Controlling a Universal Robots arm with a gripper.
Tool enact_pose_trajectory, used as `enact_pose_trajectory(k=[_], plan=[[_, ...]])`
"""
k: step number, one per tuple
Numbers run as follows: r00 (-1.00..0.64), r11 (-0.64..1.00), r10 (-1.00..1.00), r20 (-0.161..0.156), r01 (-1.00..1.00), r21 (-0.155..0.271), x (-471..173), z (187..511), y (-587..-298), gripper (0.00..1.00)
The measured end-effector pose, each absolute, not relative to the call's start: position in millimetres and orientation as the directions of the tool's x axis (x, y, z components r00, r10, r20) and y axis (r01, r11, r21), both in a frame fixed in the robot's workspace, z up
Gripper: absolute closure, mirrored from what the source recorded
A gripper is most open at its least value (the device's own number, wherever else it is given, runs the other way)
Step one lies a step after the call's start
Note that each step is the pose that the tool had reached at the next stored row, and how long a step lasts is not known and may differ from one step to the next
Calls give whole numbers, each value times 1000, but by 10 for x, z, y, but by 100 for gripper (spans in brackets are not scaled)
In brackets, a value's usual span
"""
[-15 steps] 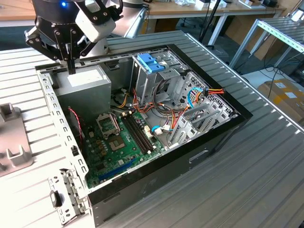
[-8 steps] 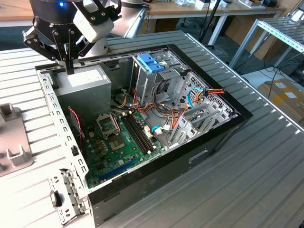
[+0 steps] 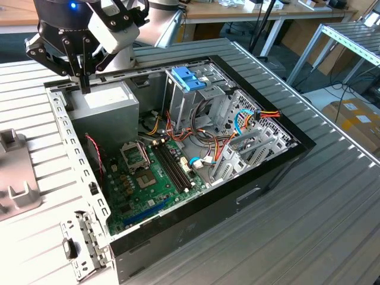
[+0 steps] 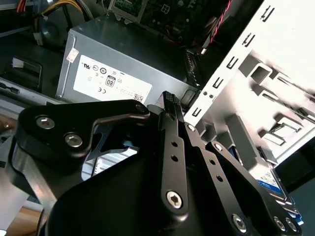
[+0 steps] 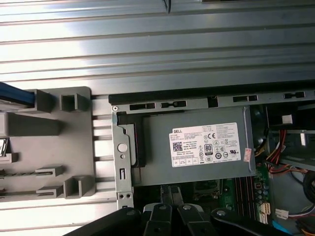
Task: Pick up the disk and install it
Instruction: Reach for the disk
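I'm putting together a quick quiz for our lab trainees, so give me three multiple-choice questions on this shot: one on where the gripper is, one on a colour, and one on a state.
1. Where does the gripper hang?
A. By the power supply, at the case's rim
B. Over the drive cage
C. Beyond the table's edge

2. What colour is the bracket on top of the drive cage?
A. Red
B. Blue
C. Yellow

3. How is the computer case?
A. Lying with its side open
B. Closed up
C. Standing upright

Answers:
1 A: its fingers point down beside the grey box at the exterior view's left.
2 B: it is pale blue plastic.
3 A: the motherboard and cables lie bare.
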State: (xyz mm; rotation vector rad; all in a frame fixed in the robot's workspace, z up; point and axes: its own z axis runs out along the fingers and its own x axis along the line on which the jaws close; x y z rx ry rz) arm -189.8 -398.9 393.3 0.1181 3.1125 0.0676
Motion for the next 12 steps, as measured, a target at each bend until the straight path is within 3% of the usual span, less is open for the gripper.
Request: enact_pose_trajectory(k=[12], plan=[[-997, 996, 76, -24, 75, 44, -1970, 3933, -3989, 89]])
